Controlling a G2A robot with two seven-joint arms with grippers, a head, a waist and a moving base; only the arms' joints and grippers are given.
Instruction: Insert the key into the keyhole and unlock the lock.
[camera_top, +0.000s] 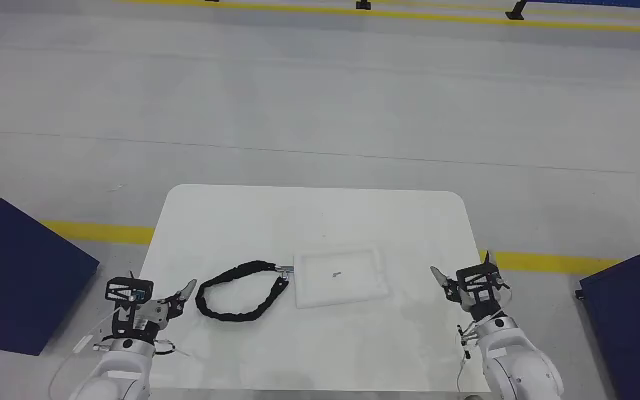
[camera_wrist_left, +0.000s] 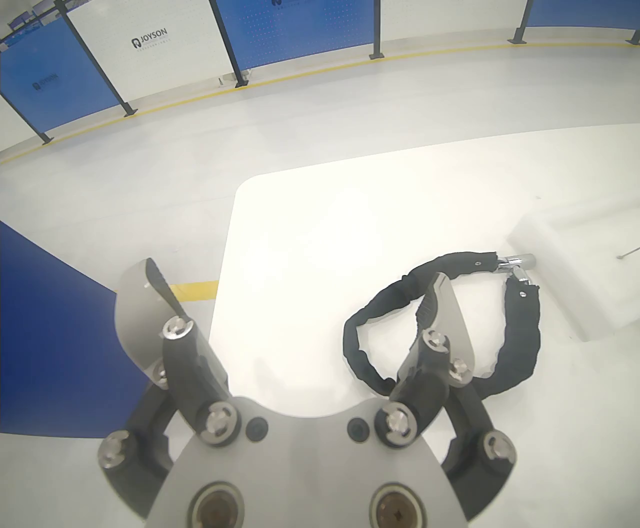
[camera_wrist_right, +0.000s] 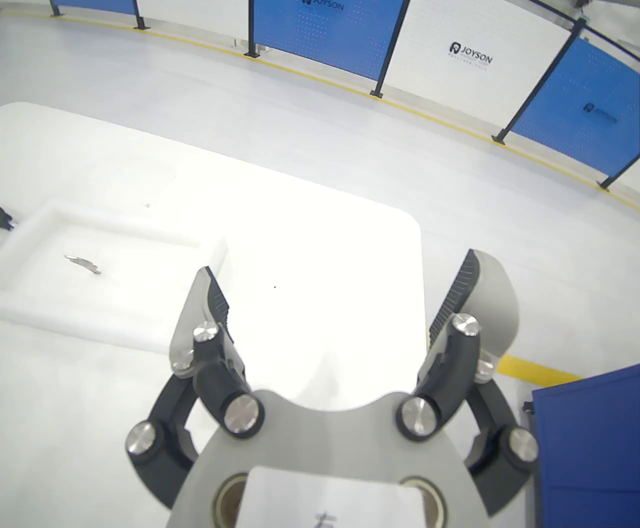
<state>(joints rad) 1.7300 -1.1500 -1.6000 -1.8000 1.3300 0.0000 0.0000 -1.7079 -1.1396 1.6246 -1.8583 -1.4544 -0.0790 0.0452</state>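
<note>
The key (camera_wrist_right: 82, 263) lies inside the white tray (camera_top: 340, 252), well apart from the right tool (camera_wrist_right: 340, 265), which is spread wide off the tray's right side. The chain lock (camera_top: 240, 290) lies at the tray's left edge, with the left tool (camera_wrist_left: 295, 272) beyond it, also spread. The left wrist view shows the lock's metal cylinder (camera_wrist_left: 517, 261) at the tray wall.

Top cam sits high at the near side, looking down and fwd over the whole table (camera_top: 310, 220) — floor (camera_top: 320, 100) beyond. L wrist cam rides close behind the left gripper (camera_wrist_left: 294, 272), low, facing across the table to the lock (camera_wrist_left: 522, 325) and tray (camera_wrist_left: 565, 280). R wrist cam sits likewise behind the right gripper (camera_wrist_right: 339, 264) — the tray shows in all three views.
</note>
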